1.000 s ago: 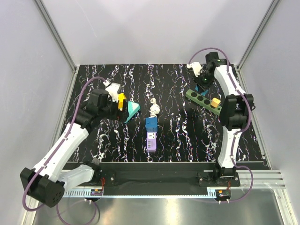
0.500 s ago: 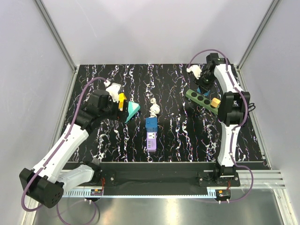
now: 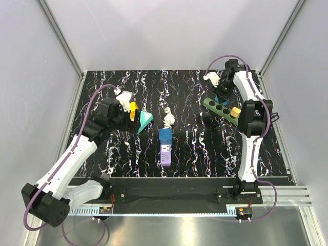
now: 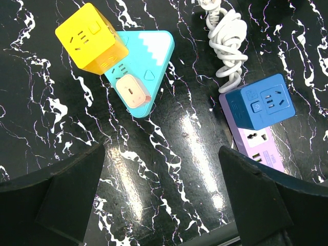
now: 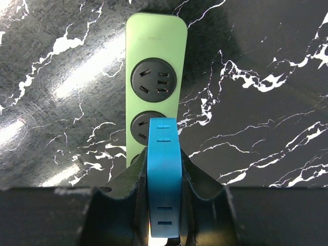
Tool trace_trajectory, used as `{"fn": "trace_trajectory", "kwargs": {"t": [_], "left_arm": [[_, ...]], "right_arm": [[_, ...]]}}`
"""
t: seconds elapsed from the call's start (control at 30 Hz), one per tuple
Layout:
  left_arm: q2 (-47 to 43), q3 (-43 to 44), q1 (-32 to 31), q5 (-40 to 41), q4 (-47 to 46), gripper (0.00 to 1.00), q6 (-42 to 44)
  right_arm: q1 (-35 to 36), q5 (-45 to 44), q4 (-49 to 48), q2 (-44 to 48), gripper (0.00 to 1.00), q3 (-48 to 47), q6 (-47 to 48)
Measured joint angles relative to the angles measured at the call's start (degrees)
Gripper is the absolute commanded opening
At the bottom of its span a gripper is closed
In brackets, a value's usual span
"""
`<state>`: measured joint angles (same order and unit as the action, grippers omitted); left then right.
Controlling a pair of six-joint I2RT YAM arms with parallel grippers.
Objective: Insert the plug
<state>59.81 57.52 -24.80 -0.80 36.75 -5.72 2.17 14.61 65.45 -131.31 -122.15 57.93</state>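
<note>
Judging by the pictures, the step is lining up the blue plug (image 5: 164, 154) over a socket of the green power strip (image 5: 155, 41), upper centre of the right wrist view. It should be kept square to the holes and pressed straight down. The right gripper (image 5: 164, 171) pinches the plug narrowly; the left gripper (image 4: 164, 184) gapes wide, holding nothing.

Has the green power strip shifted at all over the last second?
No. The green power strip sits at the same spot and angle against the table's white veins, and the orange block on it is unmoved.
</note>
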Motion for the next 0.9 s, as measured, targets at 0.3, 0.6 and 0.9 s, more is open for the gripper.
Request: {"fn": "trace_trajectory", "kwargs": {"t": [0.3, 0.6, 0.9], "left_arm": [[0.0, 0.0, 0.0, 0.0, 0.0, 0.99, 0.15], [0.0, 0.0, 0.0, 0.0, 0.0, 0.99, 0.17], [0.0, 0.0, 0.0, 0.02, 0.0, 0.99, 0.2]], "right_arm": [[-0.15, -0.04, -1.29, 0.0, 0.0, 2.8, 0.35], [-0.44, 0.02, -3.17, 0.0, 0.0, 4.46, 0.59], [-0.48, 0.07, -7.87, 2.03, 0.0, 9.51, 0.42]]}}
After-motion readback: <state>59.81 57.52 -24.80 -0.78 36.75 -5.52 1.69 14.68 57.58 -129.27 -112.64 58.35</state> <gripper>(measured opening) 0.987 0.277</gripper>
